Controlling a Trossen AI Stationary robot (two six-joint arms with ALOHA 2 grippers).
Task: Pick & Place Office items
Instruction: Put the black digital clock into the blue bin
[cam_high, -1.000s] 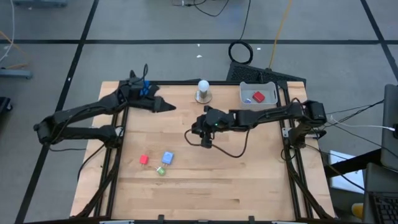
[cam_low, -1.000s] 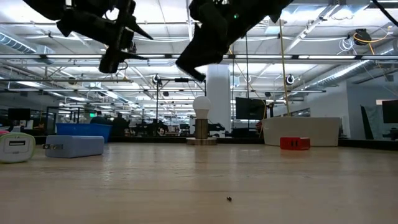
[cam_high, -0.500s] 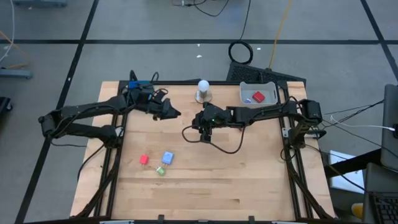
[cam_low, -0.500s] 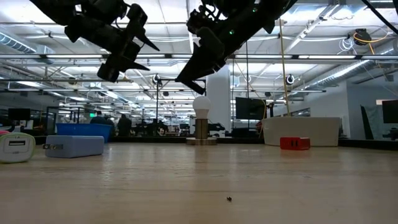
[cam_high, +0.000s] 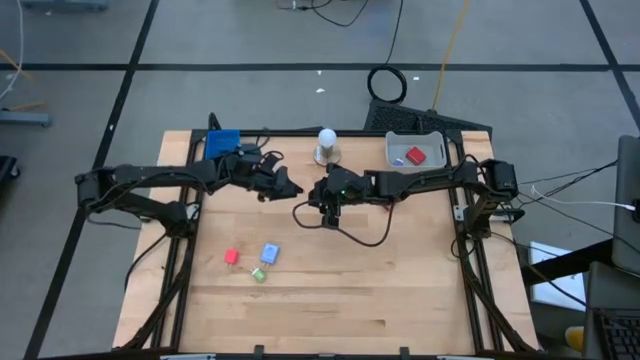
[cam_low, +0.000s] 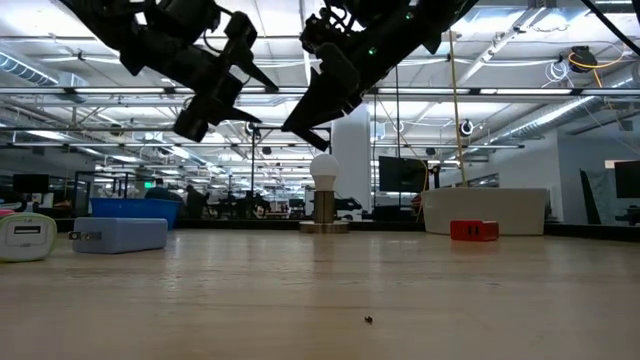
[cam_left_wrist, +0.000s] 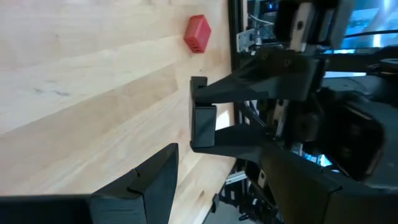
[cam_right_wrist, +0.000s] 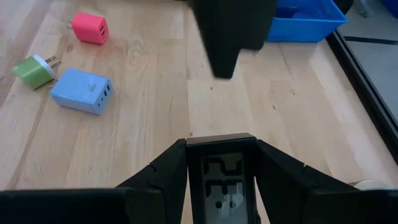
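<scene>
Wooden planks make up the desk (cam_high: 400, 290), which stands on a grey floor crossed by dark lines; a white bulb on a round base (cam_high: 327, 146) sits at its far edge, with a blue tray (cam_high: 219, 141) at the far left corner and a grey tray (cam_high: 414, 149) at the far right, the latter already holding a red block (cam_high: 416, 156) and a small bluish piece I cannot make out. Three office items lie loose on the near left part of the desk: a pink-red charger (cam_high: 232, 257), a light-blue charger (cam_high: 269, 254) and a green plug (cam_high: 259, 274), close together. Both arms hang in the air over the middle of the desk, well apart from those pieces; the right gripper (cam_right_wrist: 221, 177) is narrowly clamped on a dark rectangular piece (cam_right_wrist: 221, 180), a cable trailing below it; the left gripper (cam_high: 285, 186) hovers just beside it, half open and empty. By my judgement this is a carry or hand-over step; next the held piece needs taking to a tray and releasing, clear of the other arm.
</scene>
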